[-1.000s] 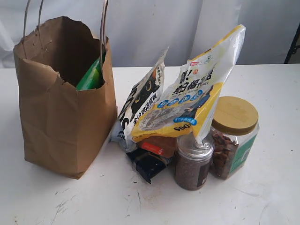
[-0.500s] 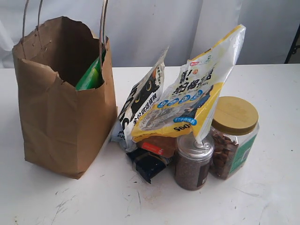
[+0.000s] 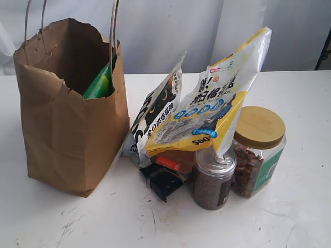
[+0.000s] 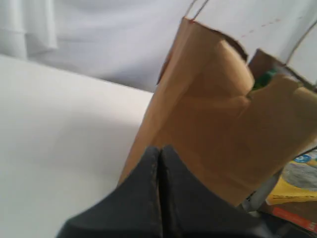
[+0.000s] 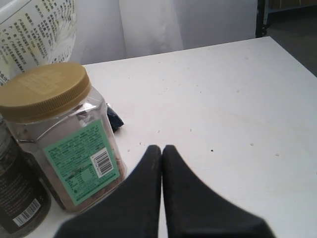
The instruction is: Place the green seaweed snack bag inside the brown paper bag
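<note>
The green seaweed snack bag (image 3: pixel 101 85), probably light, thin and slippery and best pinched at its flat upper edge, stands inside the brown paper bag (image 3: pixel 67 139) with one corner showing at the rim, while the left gripper (image 4: pixel 159 150) and the right gripper (image 5: pixel 162 148) are both closed on nothing.

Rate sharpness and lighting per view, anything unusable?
Exterior view: sharp, even light, only faint shadows beside the paper bag. Left wrist view: soft throughout, left gripper blurred, green bag just a smear. Right wrist view: jar label crisp, right gripper out of focus. All usable.
</note>
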